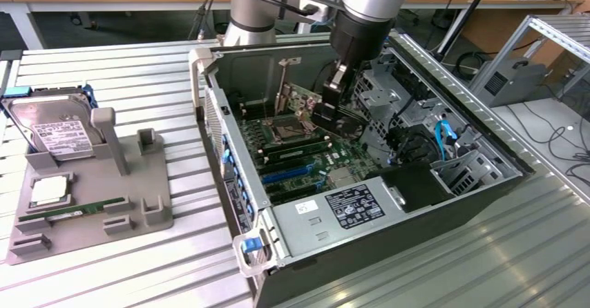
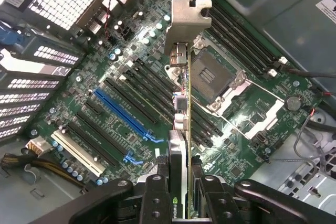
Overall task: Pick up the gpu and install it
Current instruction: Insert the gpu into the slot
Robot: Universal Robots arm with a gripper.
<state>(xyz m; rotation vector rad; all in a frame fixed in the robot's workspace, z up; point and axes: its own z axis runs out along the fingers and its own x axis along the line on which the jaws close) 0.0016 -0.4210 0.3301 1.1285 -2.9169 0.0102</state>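
The gpu is sitting inside the open case, gripped by the pincer, whose fingers are pressing on both flat faces of the card. In the wrist view the card is showing edge-on, its silver bracket pointing away from the camera, and the end nearest the camera is disappearing between the fingers. It is hanging over the board, by the socket, at an angle across the black slots there. Whether its lower edge is touching any slot is impossible to tell, since the card itself is hiding that edge.

In the exterior view the pincer and arm are covering the middle of the gpu, leaving the green face and bracket showing.

On the counter, well apart toward the exterior view's left, a grey tray is carrying a hard drive and a green stick.
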